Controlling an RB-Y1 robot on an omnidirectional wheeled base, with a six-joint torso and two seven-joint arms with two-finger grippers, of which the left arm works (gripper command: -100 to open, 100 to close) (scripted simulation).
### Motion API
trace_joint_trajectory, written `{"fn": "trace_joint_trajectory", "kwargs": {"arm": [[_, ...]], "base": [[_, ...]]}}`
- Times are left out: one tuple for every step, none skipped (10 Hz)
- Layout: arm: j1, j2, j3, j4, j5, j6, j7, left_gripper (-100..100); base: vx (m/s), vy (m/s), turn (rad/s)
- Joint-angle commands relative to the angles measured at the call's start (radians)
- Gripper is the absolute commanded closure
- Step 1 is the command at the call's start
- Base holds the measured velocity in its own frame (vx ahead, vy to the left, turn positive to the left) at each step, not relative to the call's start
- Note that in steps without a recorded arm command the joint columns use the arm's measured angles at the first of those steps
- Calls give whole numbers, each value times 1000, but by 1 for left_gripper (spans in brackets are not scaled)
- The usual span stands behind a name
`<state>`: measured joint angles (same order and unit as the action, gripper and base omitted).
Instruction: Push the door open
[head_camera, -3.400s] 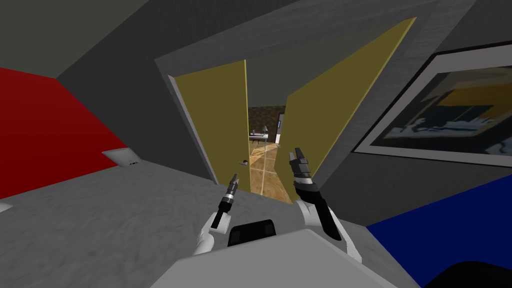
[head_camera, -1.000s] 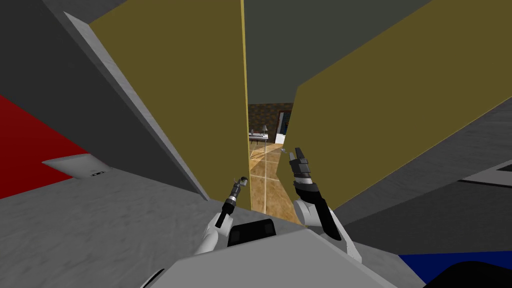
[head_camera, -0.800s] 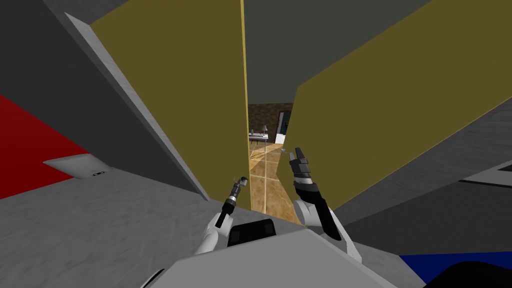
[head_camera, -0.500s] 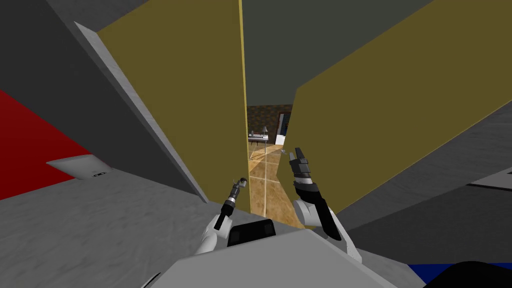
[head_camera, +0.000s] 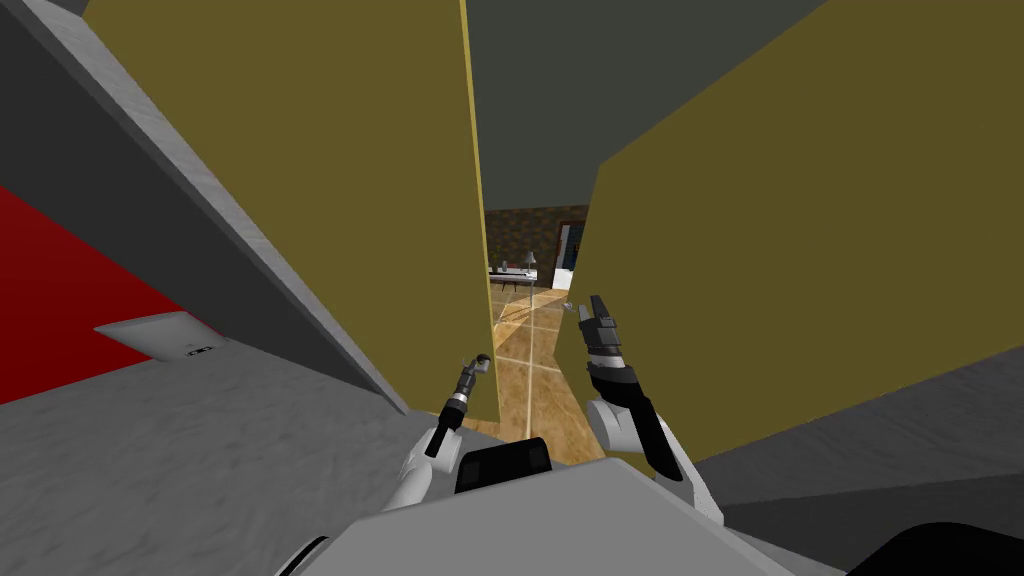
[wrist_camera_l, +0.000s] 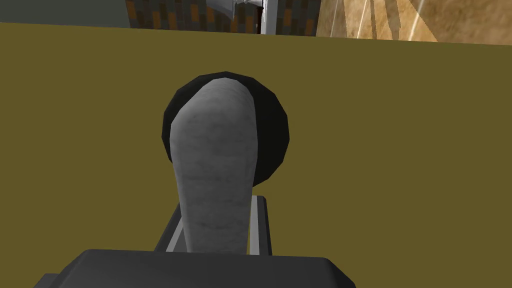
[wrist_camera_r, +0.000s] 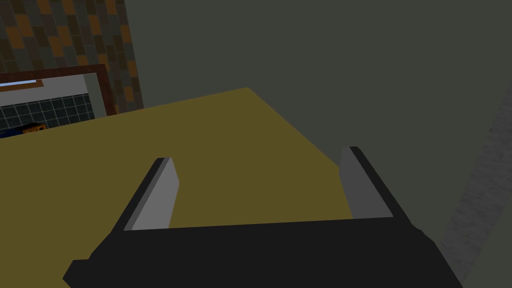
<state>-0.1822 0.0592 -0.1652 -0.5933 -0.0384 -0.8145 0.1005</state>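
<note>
head: l gripper (head_camera: 476, 364) sits at the handle (head_camera: 483, 358) on the free edge of the left door (head_camera: 320, 200), which is partly ajar. right door (head_camera: 800, 250) is swung wider, w/ a narrow gap (head_camera: 522, 340) of tan tiled floor btwn them. r gripper (head_camera: 597, 312) hangs just beside the right door; can't tell if it touches.
l wrist: fingers (wrist_camera_l: 261, 225) clamped on the grey handle's sides, black rose (wrist_camera_l: 274, 130) behind it, olive panel close. best to push fwd thru the grip along the door's arc and let the wrist turn w/ the swing so the lever doesn't slip out. roll the base slowly.
r wrist: fingers (wrist_camera_r: 156, 195) spread, holding nothing, olive door face ahead. hold it off that edge while passing.
</note>
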Motion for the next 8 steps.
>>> {"fn": "trace_joint_trajectory", "kwargs": {"arm": [[13, 12, 6, -39, 2, 15, 0, 100], [14, 17, 23, -38, 11, 16, -7, 100], [14, 19, 29, -37, 14, 16, -9, 100], [14, 19, 29, -37, 14, 16, -9, 100], [14, 23, 48, -36, 24, 16, -17, 100], [14, 23, 48, -36, 24, 16, -17, 100], [14, 23, 48, -36, 24, 16, -17, 100], [15, 26, 68, -35, 34, 17, -26, 100]], "base": [[67, -12, -11], [115, -39, 57], [149, -79, 51], [87, -75, 9], [153, -102, 66], [125, -91, 55], [44, -41, 8], [103, -91, 35]]}}
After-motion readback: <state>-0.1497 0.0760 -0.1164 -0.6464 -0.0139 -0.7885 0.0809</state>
